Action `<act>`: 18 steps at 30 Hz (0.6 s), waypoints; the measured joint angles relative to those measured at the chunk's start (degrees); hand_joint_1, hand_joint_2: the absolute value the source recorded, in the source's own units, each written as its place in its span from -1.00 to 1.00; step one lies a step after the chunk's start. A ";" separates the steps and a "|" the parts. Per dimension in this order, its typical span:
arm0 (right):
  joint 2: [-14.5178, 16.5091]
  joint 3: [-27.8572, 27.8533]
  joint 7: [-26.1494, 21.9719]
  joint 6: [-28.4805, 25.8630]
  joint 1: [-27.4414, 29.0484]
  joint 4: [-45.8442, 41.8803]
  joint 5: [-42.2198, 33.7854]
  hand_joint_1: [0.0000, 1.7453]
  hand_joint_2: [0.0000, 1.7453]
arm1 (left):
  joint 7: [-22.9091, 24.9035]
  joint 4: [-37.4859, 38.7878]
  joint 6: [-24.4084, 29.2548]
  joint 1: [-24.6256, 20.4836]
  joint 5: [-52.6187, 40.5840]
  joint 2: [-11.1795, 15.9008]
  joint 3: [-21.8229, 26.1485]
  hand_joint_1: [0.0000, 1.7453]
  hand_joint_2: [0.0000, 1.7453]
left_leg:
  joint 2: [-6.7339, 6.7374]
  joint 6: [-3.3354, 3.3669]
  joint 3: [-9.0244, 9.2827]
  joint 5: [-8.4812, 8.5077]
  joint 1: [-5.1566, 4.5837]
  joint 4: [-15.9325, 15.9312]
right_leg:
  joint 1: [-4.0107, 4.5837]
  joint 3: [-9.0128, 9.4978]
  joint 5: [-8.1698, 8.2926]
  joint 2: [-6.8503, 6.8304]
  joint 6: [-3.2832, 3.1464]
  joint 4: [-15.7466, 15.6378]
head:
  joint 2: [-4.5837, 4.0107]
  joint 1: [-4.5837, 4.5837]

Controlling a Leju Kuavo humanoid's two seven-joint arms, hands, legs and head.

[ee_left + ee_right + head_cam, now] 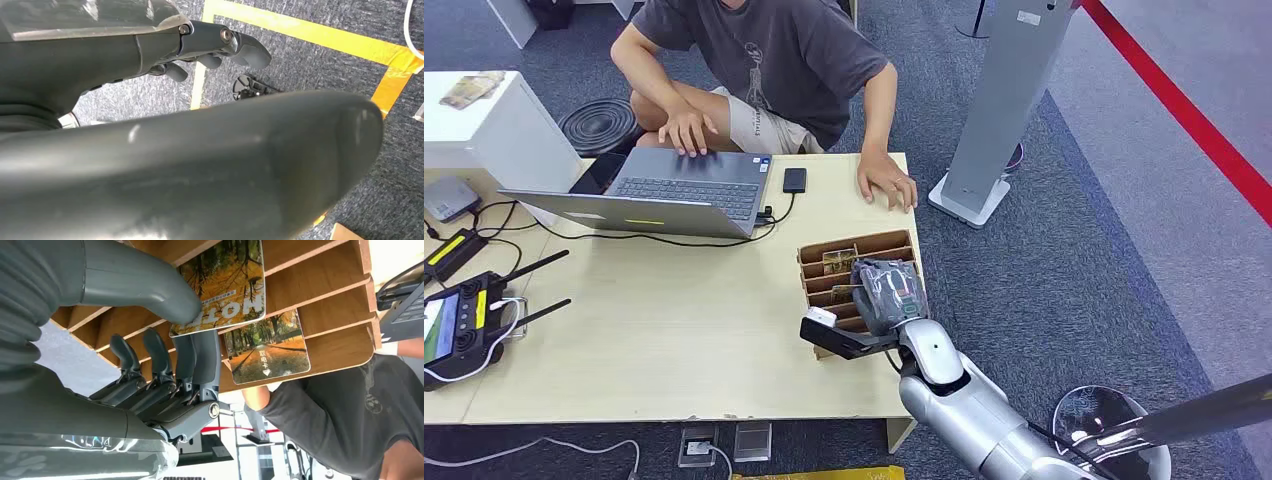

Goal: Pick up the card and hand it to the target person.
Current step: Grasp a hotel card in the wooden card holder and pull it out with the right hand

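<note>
A wooden slotted rack (854, 245) stands on the table's right side and holds cards with an autumn-tree print. My right hand (889, 290) is over the rack. In the right wrist view the thumb (150, 295) presses on the face of one card (230, 275) while the fingers (202, 355) lie behind it, so the card is pinched and still sits in its slot. A second card (267, 347) sits two slots further along. The person (774, 50) sits across the table, one hand (889, 185) flat near the rack. My left hand (220, 45) hangs over the floor, holding nothing.
An open laptop (674, 190) with the person's other hand on it, a black phone (795, 180), and a remote controller (459, 320) with cables lie on the table (654, 330). A white box (484, 120) stands at the left, a grey stand (999, 110) at the right.
</note>
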 joint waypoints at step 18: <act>-1.27 -1.93 0.65 -3.02 0.36 -8.19 2.10 0.80 1.00 | -0.12 0.00 0.02 0.12 0.67 0.00 0.03 -1.00 -1.00 | 0.00 0.00 0.00 0.00 0.00 0.00 | 0.00 -0.01 0.00 0.00 0.00 0.00 | 0.00 -0.01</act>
